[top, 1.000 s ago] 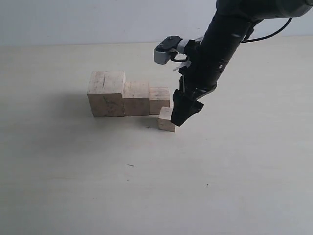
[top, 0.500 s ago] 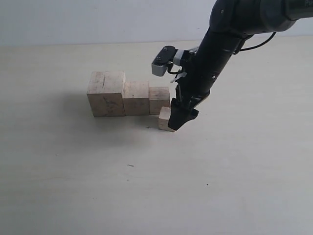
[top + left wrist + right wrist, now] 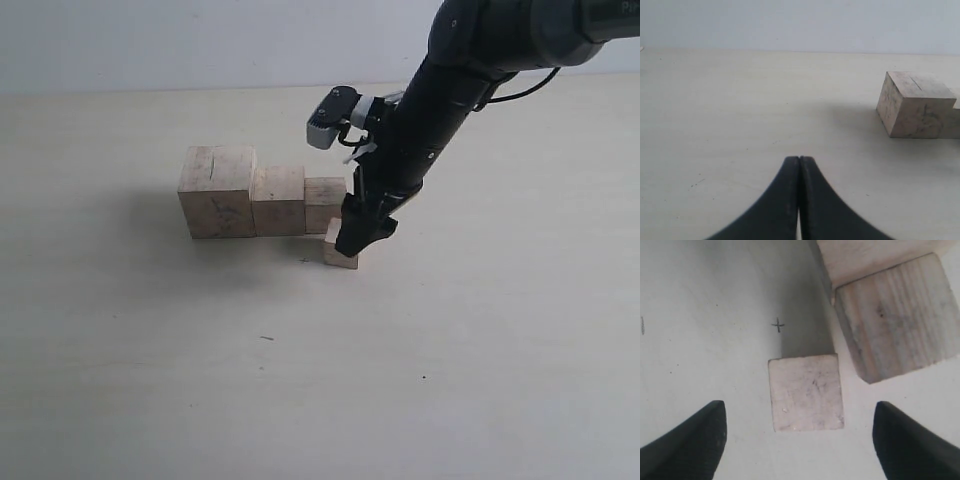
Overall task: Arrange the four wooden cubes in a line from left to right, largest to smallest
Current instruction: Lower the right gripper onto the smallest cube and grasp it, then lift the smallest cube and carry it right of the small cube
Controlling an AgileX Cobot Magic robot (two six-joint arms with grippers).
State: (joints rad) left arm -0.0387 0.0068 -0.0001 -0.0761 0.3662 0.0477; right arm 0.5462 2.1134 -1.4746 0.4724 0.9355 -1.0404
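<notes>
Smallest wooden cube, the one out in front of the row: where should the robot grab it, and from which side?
Probably from above, pinching two opposite side faces. The smallest cube lies flat on the table, squarely between the open fingers of the right end effector. The faces towards those fingers are bare, and the next cube sits close to only one corner.

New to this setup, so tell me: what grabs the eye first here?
The black right gripper, jaws open, straddles the smallest cube, which sits just in front of the row's right end. Behind it, three bigger cubes stand side by side, the largest cube on the left.
</notes>
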